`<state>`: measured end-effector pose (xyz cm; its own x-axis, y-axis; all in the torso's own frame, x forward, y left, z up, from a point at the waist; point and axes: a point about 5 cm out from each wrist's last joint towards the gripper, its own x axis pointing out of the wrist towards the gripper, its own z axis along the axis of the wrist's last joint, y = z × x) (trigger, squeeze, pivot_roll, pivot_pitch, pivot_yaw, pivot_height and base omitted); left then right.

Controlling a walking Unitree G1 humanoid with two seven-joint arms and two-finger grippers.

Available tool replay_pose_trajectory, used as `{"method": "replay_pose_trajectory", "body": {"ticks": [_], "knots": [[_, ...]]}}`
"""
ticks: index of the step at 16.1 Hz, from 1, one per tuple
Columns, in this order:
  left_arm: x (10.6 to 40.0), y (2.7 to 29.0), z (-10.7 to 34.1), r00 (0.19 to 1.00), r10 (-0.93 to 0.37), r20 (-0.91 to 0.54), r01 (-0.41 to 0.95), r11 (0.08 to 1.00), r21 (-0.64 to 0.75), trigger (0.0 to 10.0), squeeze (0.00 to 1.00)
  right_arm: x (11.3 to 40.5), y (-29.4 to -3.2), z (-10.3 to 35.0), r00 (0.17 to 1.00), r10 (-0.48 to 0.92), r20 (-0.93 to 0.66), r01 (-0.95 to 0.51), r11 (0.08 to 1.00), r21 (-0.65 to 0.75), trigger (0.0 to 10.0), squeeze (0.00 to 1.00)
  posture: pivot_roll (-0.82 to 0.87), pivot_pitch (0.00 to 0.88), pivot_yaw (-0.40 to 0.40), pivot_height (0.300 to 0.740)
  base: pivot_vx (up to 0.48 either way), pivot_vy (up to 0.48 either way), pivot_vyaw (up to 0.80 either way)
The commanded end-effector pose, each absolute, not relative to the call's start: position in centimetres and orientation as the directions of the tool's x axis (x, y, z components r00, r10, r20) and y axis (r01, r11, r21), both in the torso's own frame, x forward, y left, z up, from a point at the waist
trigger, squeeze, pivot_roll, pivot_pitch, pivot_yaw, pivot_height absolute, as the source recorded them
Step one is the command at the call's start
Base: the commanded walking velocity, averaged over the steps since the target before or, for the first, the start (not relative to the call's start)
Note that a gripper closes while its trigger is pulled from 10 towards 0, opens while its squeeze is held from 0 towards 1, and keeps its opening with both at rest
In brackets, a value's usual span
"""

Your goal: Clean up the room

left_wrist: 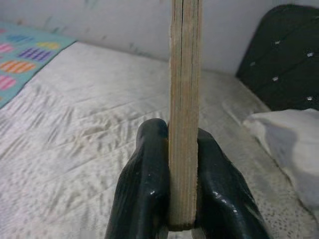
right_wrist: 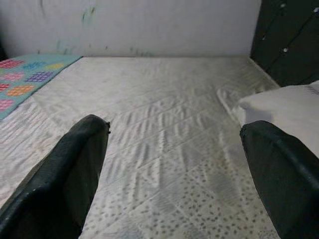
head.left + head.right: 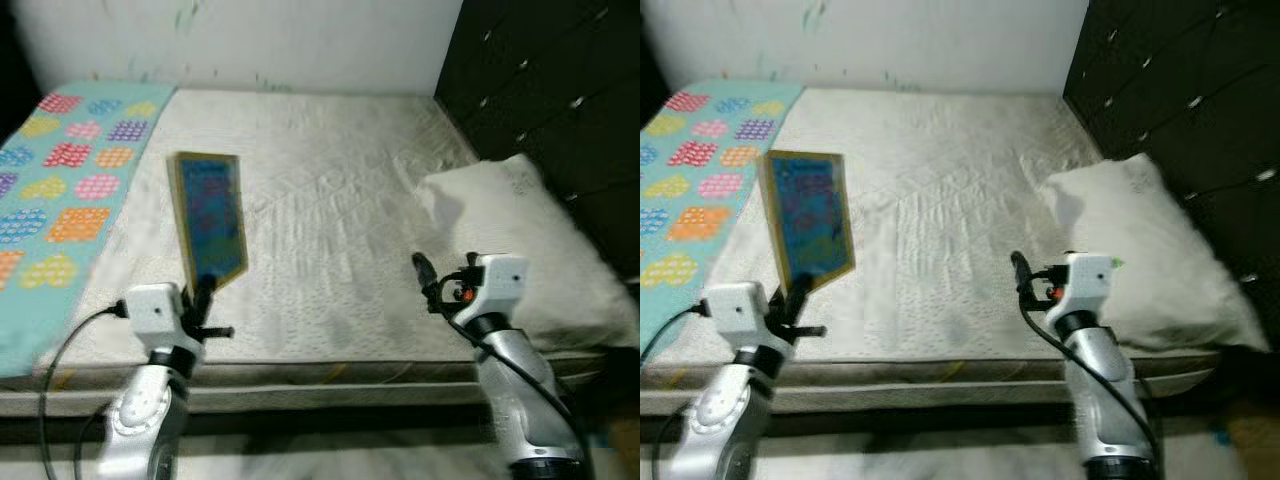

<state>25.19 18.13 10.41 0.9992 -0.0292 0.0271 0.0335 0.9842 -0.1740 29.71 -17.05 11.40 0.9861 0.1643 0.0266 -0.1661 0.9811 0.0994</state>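
Wooden board [image 3: 208,218] with a blue picture on its face is the one thing being picked up here. It is held up in the air over the near left part of the bed, not lying down on it. It stands on its short end, so its long side runs up and away from the robot, leaning a bit toward the far wall. Its painted face is turned toward the robot's head.

From big to small, this is what shows. One bed [image 3: 330,250] with a white, bumpy mattress takes up most of the room in front of the robot. One dark padded headboard [image 3: 545,110] stands along the bed's right side. One light blue blanket [image 3: 60,190] with bright colored squares covers the bed's left edge. One white pillow [image 3: 520,240] lies on the right side of the bed, next to the headboard.

Two silver arms reach up from below. The left gripper [image 1: 172,191] pinches the bottom end of the board, with one black finger pressed flat on each side of its thin wooden edge. The right gripper [image 2: 174,164] hangs above the mattress just left of the pillow, with its two black fingers [image 2: 65,179] spread wide apart and holding nothing.
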Motion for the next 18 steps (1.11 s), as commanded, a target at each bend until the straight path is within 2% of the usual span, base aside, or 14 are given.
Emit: {"method": "replay_pose_trajectory", "body": {"ticks": [1,5,18], "knots": [[25.30,18.42,11.28,0.997,-0.019,0.071,0.032,0.984,-0.176,10.0,0.00,29.75,-16.89,11.54,0.985,0.170,0.032,-0.172,0.981,0.093,10.0,0.00,-0.01,0.085,-0.042,0.740,0.000,0.000,0.00],[25.14,18.06,11.62,0.992,-0.070,0.104,0.088,0.979,-0.183,10.0,0.00,29.79,-16.92,11.54,0.985,0.171,0.033,-0.173,0.981,0.089,10.0,0.00,-0.01,0.087,-0.044,0.740,0.000,0.000,0.00],[25.12,17.86,11.50,0.991,-0.087,0.097,0.104,0.975,-0.195,10.0,0.00,29.77,-16.97,11.53,0.986,0.162,0.036,-0.164,0.983,0.084,10.0,0.00,-0.01,0.094,-0.041,0.740,0.340,0.000,0.00]]}}
